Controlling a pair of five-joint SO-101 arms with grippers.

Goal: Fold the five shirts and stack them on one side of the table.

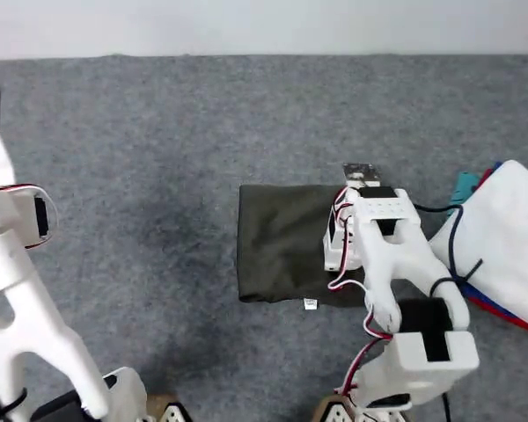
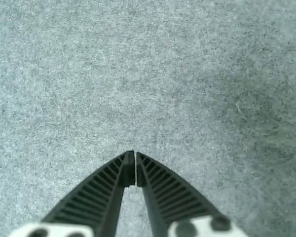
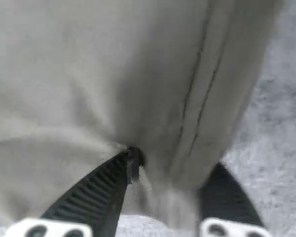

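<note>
Shirt (image 1: 282,251), olive, lay folded mid-worktop (image 1: 158,132). Right gripper (image 3: 175,173) sat at its right edge, fingers (image 3: 108,187) closing on a bunch of cloth. Judgement: lift low and carry the edge straight across so the hems meet; the grip looked shallow and could slip. Left gripper (image 2: 135,163): fingers closed on nothing, over bare worktop. Pile (image 1: 510,237) of shirts lay at the right; the cable (image 1: 453,233) draped over it could snag

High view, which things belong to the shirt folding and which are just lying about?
Job: olive shirt; shirt pile, white one on top; right hand closing on the olive shirt.
Not in use: left hand, shut, above the table.
</note>
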